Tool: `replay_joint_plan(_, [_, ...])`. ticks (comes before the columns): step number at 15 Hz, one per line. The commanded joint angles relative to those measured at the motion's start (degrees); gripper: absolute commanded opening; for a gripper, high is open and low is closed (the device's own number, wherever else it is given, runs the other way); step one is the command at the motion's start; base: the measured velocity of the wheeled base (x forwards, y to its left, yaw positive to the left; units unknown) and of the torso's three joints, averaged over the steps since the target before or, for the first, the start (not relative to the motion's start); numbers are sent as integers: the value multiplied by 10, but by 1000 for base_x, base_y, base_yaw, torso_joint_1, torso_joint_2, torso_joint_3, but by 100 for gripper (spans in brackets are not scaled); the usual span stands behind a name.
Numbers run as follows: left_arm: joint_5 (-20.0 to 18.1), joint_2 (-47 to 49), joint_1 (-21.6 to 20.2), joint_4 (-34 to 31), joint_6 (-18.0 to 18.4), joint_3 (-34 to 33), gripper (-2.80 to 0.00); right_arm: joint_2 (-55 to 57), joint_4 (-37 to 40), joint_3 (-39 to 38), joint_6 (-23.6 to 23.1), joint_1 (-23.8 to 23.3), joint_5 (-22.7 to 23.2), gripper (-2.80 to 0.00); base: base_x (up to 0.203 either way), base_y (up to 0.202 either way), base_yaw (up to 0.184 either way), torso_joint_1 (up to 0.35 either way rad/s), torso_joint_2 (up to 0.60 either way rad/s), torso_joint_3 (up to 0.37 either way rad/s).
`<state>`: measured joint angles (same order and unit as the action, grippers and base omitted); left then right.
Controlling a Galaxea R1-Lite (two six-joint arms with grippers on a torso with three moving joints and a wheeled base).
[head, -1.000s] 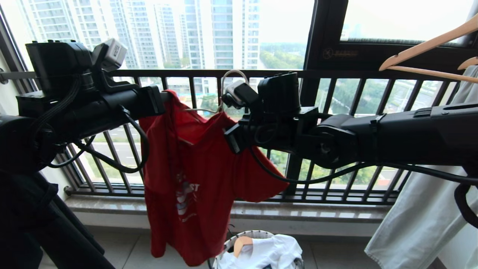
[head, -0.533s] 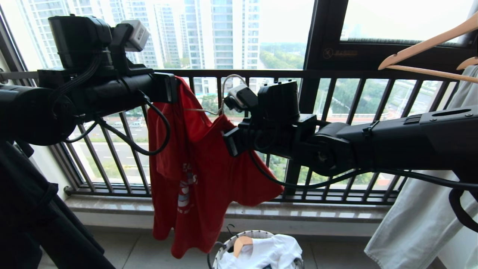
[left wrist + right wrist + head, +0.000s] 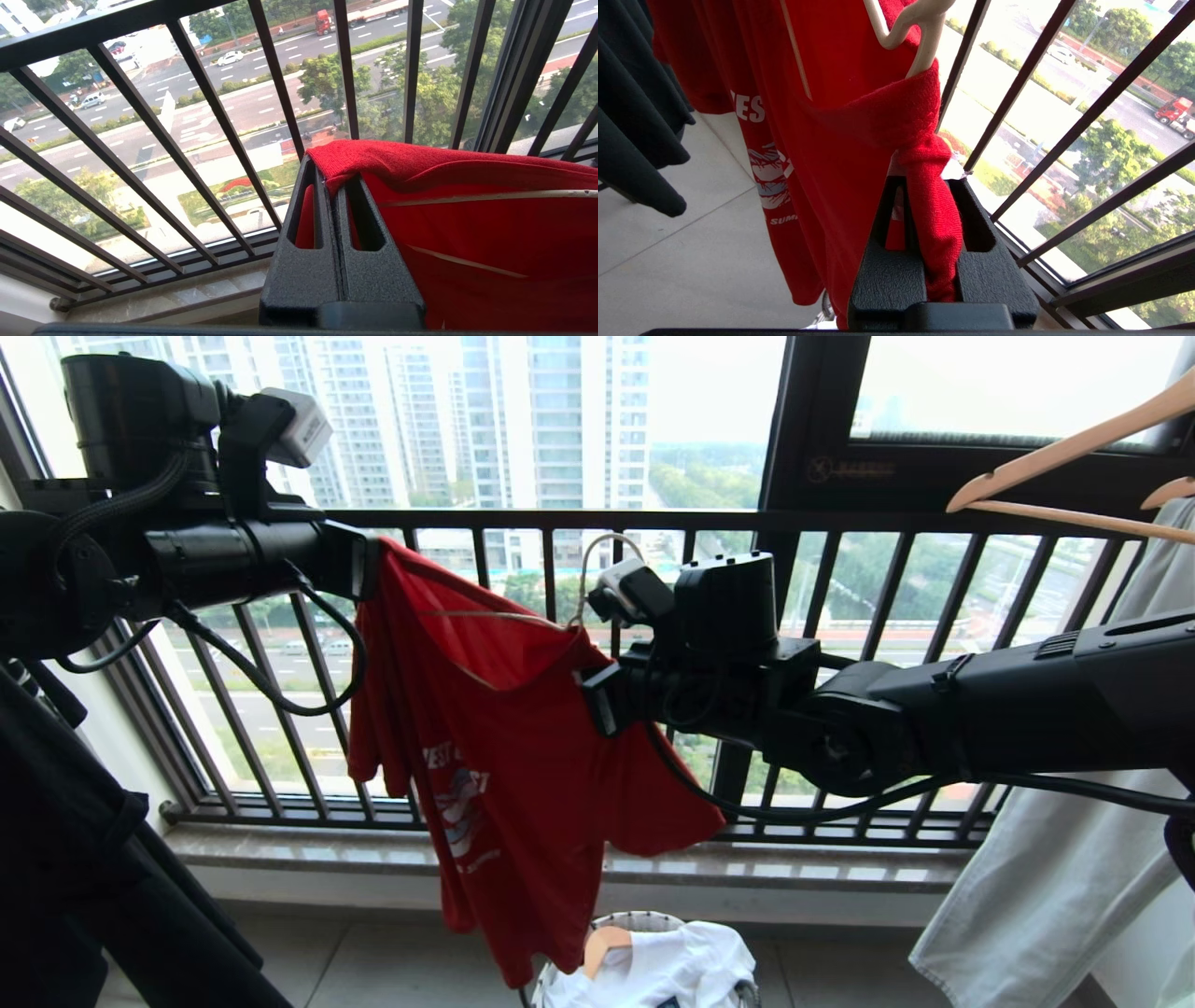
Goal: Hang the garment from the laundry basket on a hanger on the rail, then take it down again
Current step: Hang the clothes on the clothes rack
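Note:
The red garment (image 3: 504,728) hangs in the air in front of the window, stretched between my two grippers. My left gripper (image 3: 373,560) is shut on its upper edge, with the fabric pinched at the fingertips in the left wrist view (image 3: 327,172). My right gripper (image 3: 588,695) is shut on a bunched fold of the neck area (image 3: 931,186). The cream-white hanger (image 3: 583,579) sits inside the garment, its hook neck rising above the right gripper; one thin arm (image 3: 490,197) shows through the cloth. The laundry basket (image 3: 607,926) stands on the floor below. The rail is out of view.
The black barred window railing (image 3: 840,523) runs close behind both grippers. Light-wood hangers (image 3: 1064,453) and a pale garment (image 3: 1055,877) hang at the right. A black garment (image 3: 635,116) hangs at the left. White cloth and a wooden hanger lie in the basket.
My left gripper has risen and pulled left with the garment's edge. The right gripper has shifted slightly right and down. The garment is spread wider, and its lettering shows more.

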<state>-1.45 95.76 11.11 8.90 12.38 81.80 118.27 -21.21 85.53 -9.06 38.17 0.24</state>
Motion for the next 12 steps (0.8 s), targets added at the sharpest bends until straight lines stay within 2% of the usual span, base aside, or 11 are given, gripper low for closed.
replay_joint_plan(1, [13,-6,-6,0,23,14,-280,-8,-18,-20,-3,-4,7,-280,0,0,0,0,0,0])
replay_joint_plan(4, [18,14,-10,2,34,24,-280,-15,-17,-21,-3,-2,26,-280,0,0,0,0,0,0])
replay_joint_plan(9, [17,64,-12,4,50,82,-280,-13,-18,-19,-2,2,31,-280,0,0,0,0,0,0])
replay_joint_plan(12, [15,87,-9,7,62,103,-280,-21,-16,-19,22,2,51,-280,0,0,0,0,0,0])
